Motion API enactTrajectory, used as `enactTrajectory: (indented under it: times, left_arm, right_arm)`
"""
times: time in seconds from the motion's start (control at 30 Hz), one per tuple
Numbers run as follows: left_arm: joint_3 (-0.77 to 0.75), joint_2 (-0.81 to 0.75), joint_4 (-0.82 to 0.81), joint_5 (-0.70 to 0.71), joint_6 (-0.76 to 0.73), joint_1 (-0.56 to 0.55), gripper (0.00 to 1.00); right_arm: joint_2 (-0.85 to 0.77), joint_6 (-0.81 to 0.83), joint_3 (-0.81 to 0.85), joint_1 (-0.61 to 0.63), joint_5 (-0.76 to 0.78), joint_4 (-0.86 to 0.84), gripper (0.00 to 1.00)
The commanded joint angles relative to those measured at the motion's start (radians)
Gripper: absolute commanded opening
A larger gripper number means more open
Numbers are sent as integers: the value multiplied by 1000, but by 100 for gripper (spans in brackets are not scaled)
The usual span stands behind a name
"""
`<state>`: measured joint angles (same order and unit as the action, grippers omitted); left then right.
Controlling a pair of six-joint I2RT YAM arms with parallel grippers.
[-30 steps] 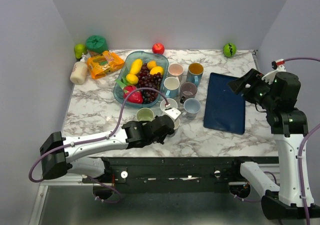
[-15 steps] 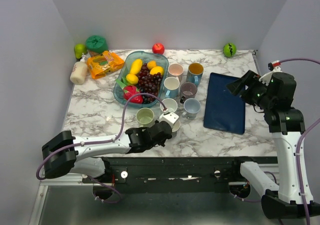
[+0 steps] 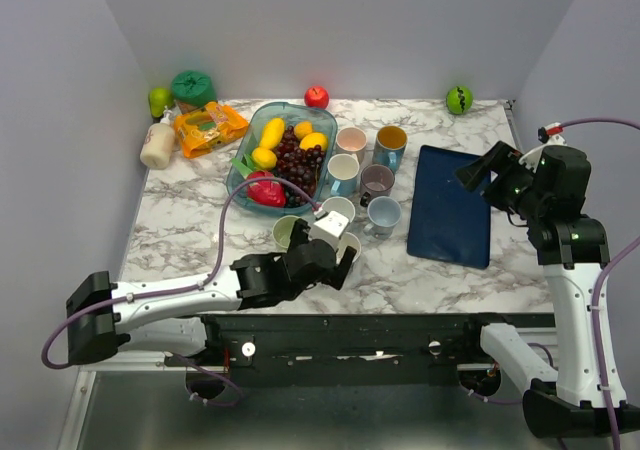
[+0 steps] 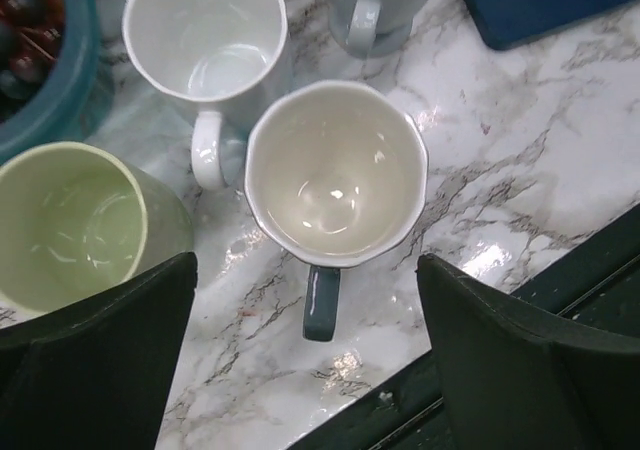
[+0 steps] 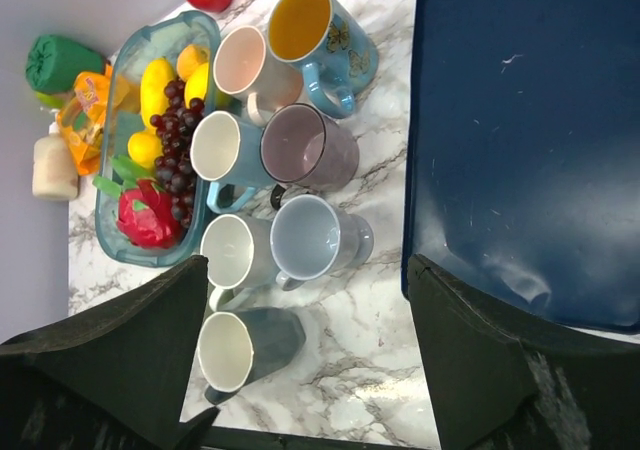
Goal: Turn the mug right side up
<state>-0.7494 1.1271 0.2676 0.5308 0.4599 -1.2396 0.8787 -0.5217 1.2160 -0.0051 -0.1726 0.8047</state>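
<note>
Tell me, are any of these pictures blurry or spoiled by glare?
Left wrist: the cream-lined mug is sharp, with small glints inside it and on the marble table; the left end effector's fingers are dark, featureless. Right wrist: sharp, a faint sheen on the blue tray. Top external: even light, soft shadows.

The mug [image 4: 335, 175] standing between the fingers [image 4: 95, 370] of the left pincer [image 4: 305, 268] looked like glazed ceramic, with a glossy cream inside that caught the light and a smooth, dark blue-grey handle. Just beyond it, the white mug [image 4: 205, 40] had the same wet-looking glaze. The pale green mug [image 4: 70, 220] beside one finger was glossy too. The fingers themselves were matt black, plastic by the look. Under them the table top [image 4: 480, 160] was polished, marble-patterned and grey-veined, with bright glints. Below the right pincer [image 5: 307, 260], the dark blue tray [image 5: 520, 140] looked smooth, with a dull sheen and faint scuffs. The fruit bowl [image 5: 118, 75] was translucent teal plastic.
</note>
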Motion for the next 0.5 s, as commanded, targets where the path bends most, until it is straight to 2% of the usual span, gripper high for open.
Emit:
enactTrajectory:
  times: [0.0,0.17,0.3,0.47]
  left_arm:
    - [-146,-61,152,150,60,-8,99]
    - [-321,-90,228,279,-62,-8,99]
    - [-477,-107,260,304,-170,-8,99]
    - [-557,-148,272,308,-237,-8,99]
  right_arm:
    - [-1,23,33,4,45,1,89]
    - [-4,54,68,4,61,-1,93]
    - [-24,75,106,4,87,-6,95]
    - [-46,91,149,2,102,-2,96]
